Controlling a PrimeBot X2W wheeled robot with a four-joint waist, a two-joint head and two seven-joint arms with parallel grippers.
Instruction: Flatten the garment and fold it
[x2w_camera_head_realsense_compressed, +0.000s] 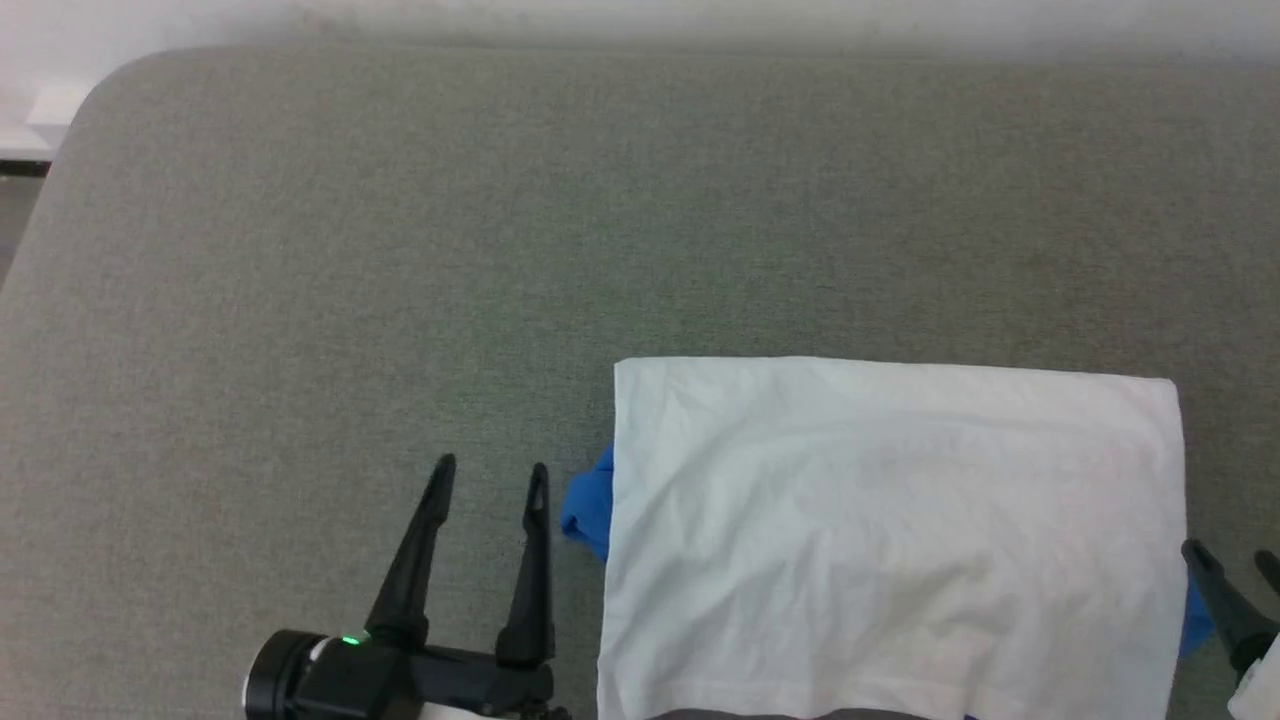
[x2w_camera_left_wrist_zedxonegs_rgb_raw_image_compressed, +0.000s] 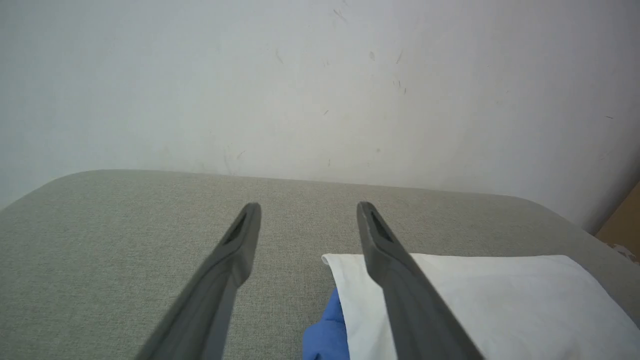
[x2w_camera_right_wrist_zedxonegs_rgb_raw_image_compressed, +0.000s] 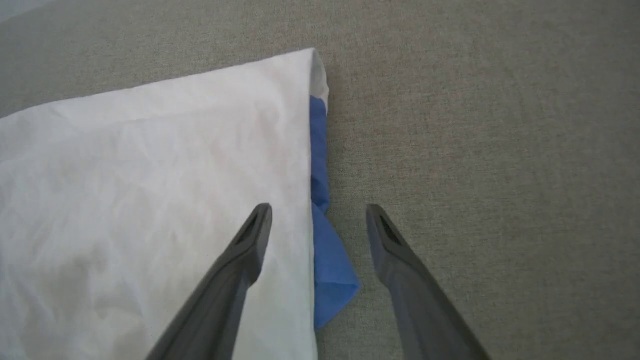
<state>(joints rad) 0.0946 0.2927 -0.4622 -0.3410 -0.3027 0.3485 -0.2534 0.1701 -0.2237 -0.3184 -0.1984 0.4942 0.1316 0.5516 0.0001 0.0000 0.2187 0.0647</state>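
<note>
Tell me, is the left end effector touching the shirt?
Apart. The head view shows a strip of grey surface between the left end effector and the shirt.

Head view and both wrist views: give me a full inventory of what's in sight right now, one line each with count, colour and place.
garment: one, white with blue cloth peeking out at its left and right edges, lying folded into a flat rectangle at the near right of the surface.
surface: one, grey fabric with rounded corners, under everything.
wall: one, pale, behind the surface's far edge.
brown object: one, past the surface's far right corner; cannot tell what it is.
left tool: one, dark, open and holding nothing, just left of the garment.
right tool: one, dark, open and holding nothing, at the garment's right edge.
</note>
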